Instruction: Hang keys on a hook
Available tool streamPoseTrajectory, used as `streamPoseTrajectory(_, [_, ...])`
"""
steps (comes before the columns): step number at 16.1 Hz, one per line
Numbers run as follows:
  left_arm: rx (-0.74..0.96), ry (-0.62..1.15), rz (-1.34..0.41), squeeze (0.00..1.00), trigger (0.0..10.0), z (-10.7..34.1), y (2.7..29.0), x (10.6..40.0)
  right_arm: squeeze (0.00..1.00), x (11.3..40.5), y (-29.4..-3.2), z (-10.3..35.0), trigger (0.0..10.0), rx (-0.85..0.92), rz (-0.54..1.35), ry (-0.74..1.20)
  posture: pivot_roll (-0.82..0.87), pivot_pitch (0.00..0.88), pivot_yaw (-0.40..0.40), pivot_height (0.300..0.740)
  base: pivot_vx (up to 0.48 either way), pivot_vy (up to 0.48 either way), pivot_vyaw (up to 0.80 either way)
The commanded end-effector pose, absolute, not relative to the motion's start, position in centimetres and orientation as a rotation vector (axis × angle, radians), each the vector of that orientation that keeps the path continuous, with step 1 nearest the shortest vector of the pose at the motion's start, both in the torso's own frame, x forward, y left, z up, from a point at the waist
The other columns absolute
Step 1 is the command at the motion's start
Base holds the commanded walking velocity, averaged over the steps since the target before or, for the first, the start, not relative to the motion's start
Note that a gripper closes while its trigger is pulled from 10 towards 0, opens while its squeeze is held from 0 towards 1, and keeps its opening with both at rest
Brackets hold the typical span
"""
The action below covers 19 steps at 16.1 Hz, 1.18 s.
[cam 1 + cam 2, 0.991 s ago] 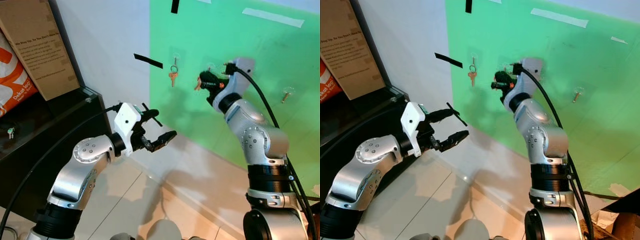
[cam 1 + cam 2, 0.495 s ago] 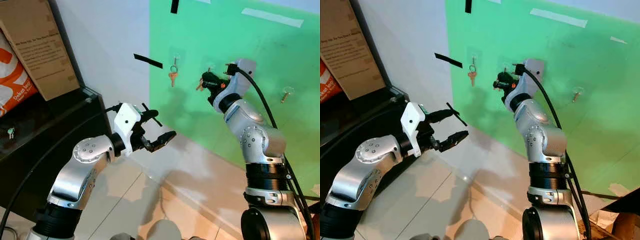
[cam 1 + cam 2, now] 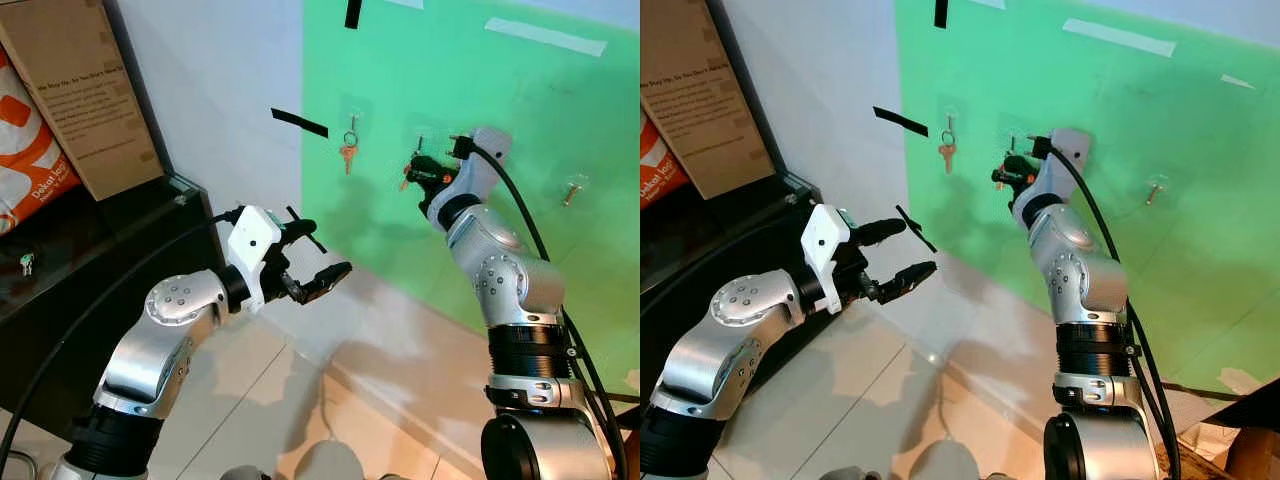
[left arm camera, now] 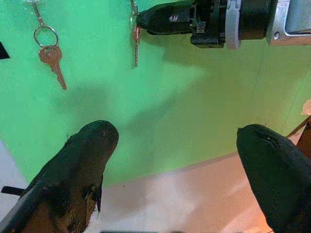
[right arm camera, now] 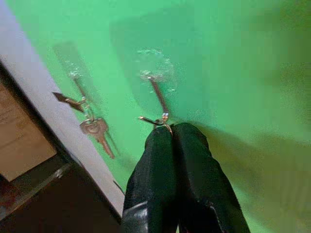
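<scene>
A clear middle hook (image 5: 158, 94) sticks to the green wall (image 3: 480, 80). My right gripper (image 3: 413, 167) is raised against it, fingers (image 5: 167, 145) pressed shut on the key ring (image 5: 154, 120), which sits at the foot of the hook. In the left wrist view the key (image 4: 136, 42) dangles straight down beside the right gripper's fingertip. Its blade is hidden in the right wrist view. A copper key (image 3: 347, 152) hangs from the hook to the left. My left gripper (image 3: 324, 250) hovers lower, away from the wall, open and holding nothing.
Another hook further right is empty. A black tape strip (image 3: 299, 123) is stuck on the white wall. A black cabinet (image 3: 90, 250) with a cardboard box (image 3: 85, 95) and an orange bag (image 3: 30, 150) stands at my left. Tiled floor lies below.
My right gripper has pushed closer to the wall, bringing the key ring down to the middle hook. The left arm has stayed where it was.
</scene>
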<state>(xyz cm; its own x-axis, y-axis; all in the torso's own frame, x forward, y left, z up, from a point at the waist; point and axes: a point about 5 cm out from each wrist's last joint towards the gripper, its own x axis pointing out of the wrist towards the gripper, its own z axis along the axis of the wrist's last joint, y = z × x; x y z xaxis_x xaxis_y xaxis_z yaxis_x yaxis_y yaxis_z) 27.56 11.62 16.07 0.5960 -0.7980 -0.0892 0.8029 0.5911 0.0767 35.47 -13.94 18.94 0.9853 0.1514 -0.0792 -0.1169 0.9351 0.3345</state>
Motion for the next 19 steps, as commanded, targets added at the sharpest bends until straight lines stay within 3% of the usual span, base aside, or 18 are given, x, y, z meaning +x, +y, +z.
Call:
streamPoseTrajectory(1, [0.132, 0.042, -0.945, 0.00, 10.0, 16.3, 11.4, 27.8, 0.00, 35.5, -14.9, 18.1, 10.0, 0.335, 0.068, 0.135, 0.01, 0.000, -0.009, 0.740, 0.000, 0.000, 0.00])
streamPoseTrajectory(15, [0.131, 0.042, -0.942, 0.00, 10.0, 16.3, 11.5, 27.7, 0.00, 34.6, -13.9, 16.6, 10.0, 0.306, 0.134, 0.183, 0.01, 0.000, -0.014, 0.740, 0.000, 0.000, 0.00])
streamPoseTrajectory(16, [0.132, 0.042, -0.942, 0.00, 10.0, 16.3, 11.5, 27.7, 0.20, 34.7, -13.9, 16.7, 10.0, 0.317, 0.134, 0.177, 0.01, 0.000, -0.013, 0.740, 0.000, 0.000, 0.00])
streamPoseTrajectory(17, [0.133, 0.042, -0.941, 0.00, 10.0, 16.3, 11.5, 27.8, 0.92, 34.7, -14.0, 16.8, 10.0, 0.324, 0.127, 0.166, 0.01, 0.000, -0.011, 0.740, 0.000, 0.000, 0.00])
streamPoseTrajectory(18, [0.134, 0.042, -0.941, 0.00, 10.0, 16.3, 11.5, 27.8, 1.00, 34.7, -14.0, 16.8, 10.0, 0.327, 0.126, 0.157, 0.01, 0.000, -0.010, 0.740, 0.000, 0.000, 0.00])
streamPoseTrajectory(19, [0.134, 0.042, -0.940, 0.00, 10.0, 16.3, 11.6, 27.8, 1.00, 34.7, -14.3, 17.0, 10.0, 0.270, 0.128, 0.134, 0.01, 0.000, -0.010, 0.740, 0.000, 0.000, 0.00])
